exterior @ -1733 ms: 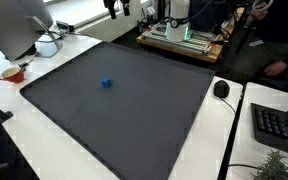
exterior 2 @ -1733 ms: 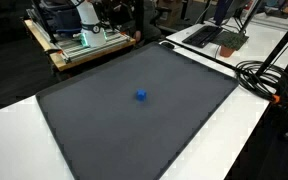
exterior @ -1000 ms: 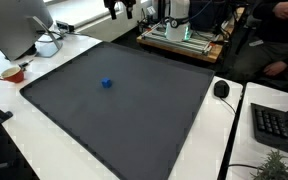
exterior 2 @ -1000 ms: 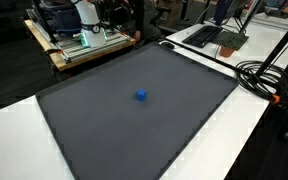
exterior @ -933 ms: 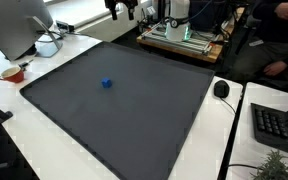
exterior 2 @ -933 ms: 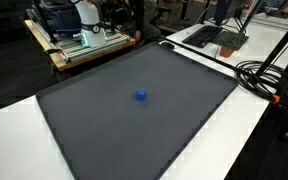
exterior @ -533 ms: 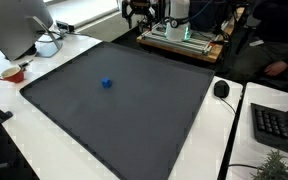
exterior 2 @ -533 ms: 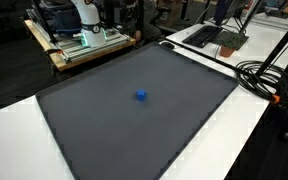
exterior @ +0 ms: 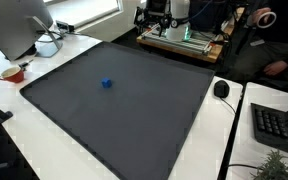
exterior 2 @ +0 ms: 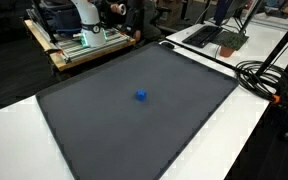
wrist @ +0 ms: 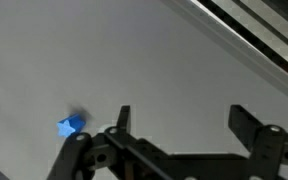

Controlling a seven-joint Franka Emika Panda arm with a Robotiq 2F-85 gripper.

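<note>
A black keyboard [exterior: 279, 125] and a mouse [exterior: 221, 88] are sitting on the white table [exterior: 44, 150] at the near right in an exterior view, beside the dark mat [exterior: 134, 120] that is covering most of the tabletop. A small blue block [exterior: 106, 84] is lying alone on the mat, left of its middle, with nothing touching it. At the far edge the gripper [exterior: 152, 22] is hanging high over the mat's rim, well apart from the block. In the wrist view its fingers [wrist: 122, 118] are standing spread wide with nothing between them, and the block is showing near one fingertip, down on the mat. By the look of it, no contact with the block is made yet: the whole reach down to it is undone. Beyond the gripper, a wood-framed rig [exterior: 184, 38] is crowding the background
</note>
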